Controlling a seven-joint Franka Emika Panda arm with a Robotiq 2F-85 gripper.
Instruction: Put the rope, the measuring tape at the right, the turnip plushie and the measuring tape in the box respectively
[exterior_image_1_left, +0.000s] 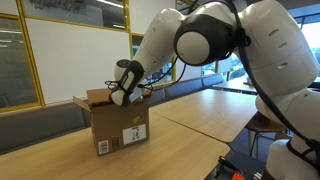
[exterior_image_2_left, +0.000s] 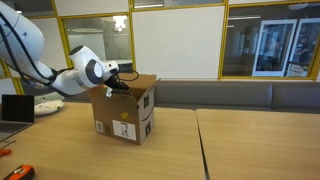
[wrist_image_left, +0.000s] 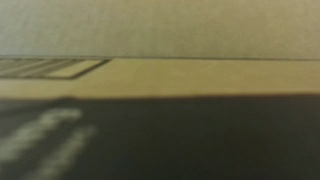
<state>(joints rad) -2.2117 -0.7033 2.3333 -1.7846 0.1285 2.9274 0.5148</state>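
Wrist view gives only blur: a tan band (wrist_image_left: 200, 75) across the middle and a dark area (wrist_image_left: 200, 140) below it, with no fingers or cord that I can make out. In an exterior view the arm (exterior_image_1_left: 205, 40) bends down so that the claw (exterior_image_1_left: 118, 95) sits at the open mouth of the box (exterior_image_1_left: 122, 130), between its raised flaps (exterior_image_1_left: 80, 102). The box stands on the worktop (exterior_image_1_left: 200, 115). From here I cannot tell whether the claw is spread or pressed together, nor whether it pinches anything. The rope shows in no view, and the box's inside is hidden by its walls, so it may lie in there or not. In an exterior view the claw (exterior_image_2_left: 118, 87) again hangs just over the box (exterior_image_2_left: 128, 120), at the edge nearer the arm. A laptop (exterior_image_2_left: 14, 108) stands at the left edge of the worktop (exterior_image_2_left: 240, 140), and a small orange object (exterior_image_2_left: 22, 172), too small to name, lies well apart from the box. The step looks like a drop into the box. Done well, the claw stays centred over the opening, clear of the flaps, and is fully spread for the release. It then rises straight up, since a limp cord could catch on a finger or drape over the rim.
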